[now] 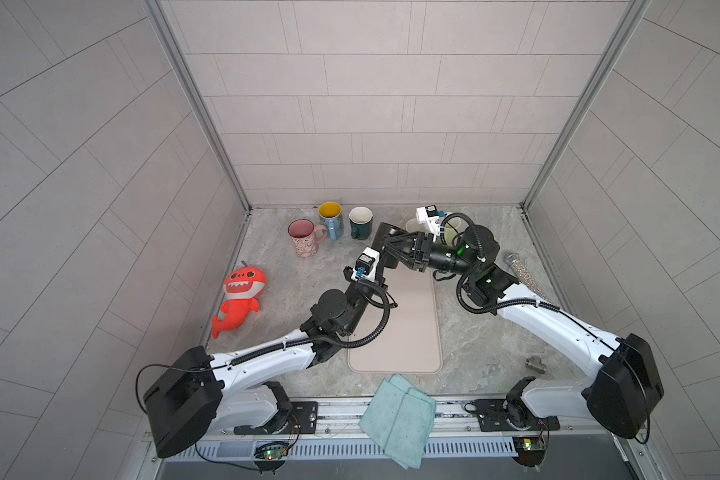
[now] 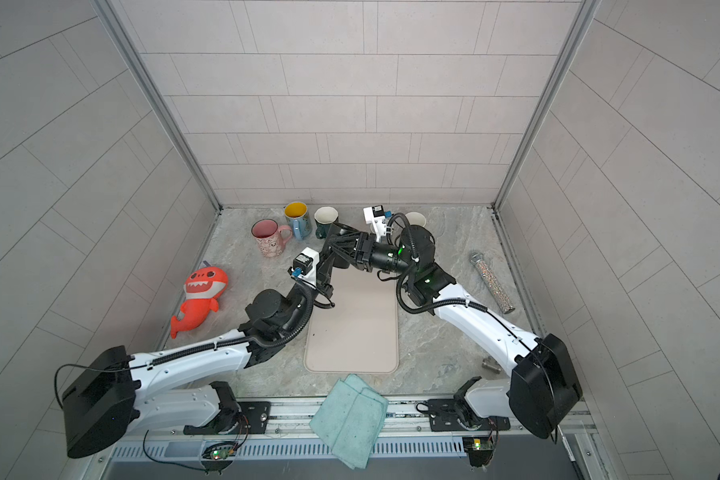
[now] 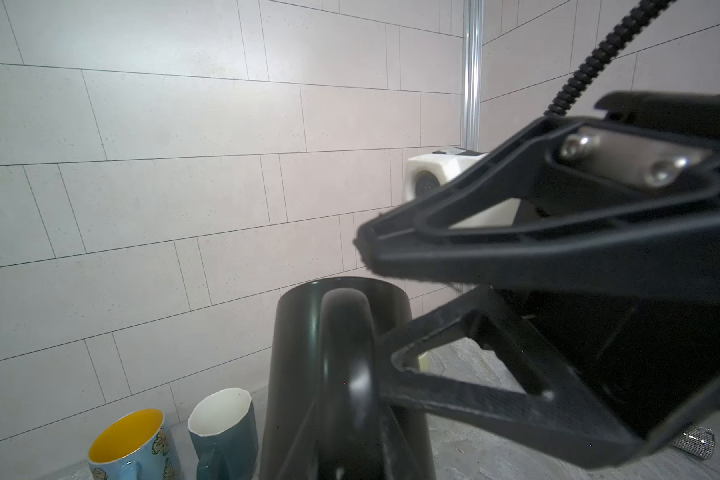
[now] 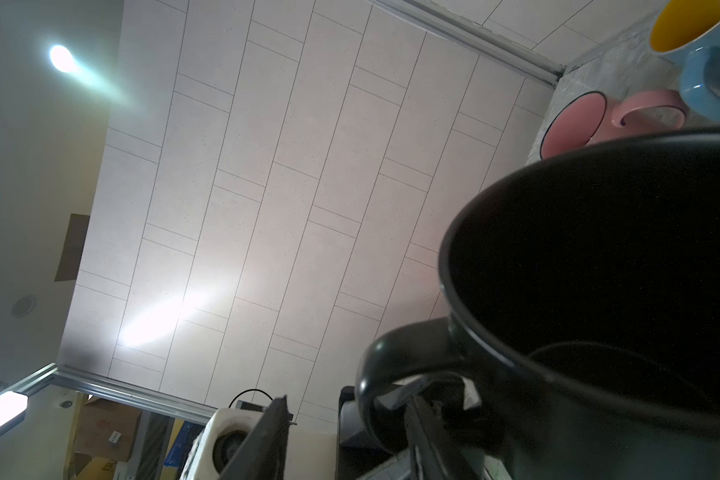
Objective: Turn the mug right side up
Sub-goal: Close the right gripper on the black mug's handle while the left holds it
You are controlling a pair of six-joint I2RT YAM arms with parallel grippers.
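Note:
The black mug is at the far end of the beige mat, between both grippers. My left gripper comes from below and is shut on its handle. The mug body is tipped on its side there. In the right wrist view its open mouth faces the camera. My right gripper reaches in from the right with jaws apart. One finger sits in the handle loop and the other finger stands clear. Whether the mug touches the table is hidden.
Upright at the back left stand a pink mug, a blue mug with a yellow inside and a teal mug. A red shark plush lies left, a glitter tube and a metal fitting right. A teal cloth hangs at the front.

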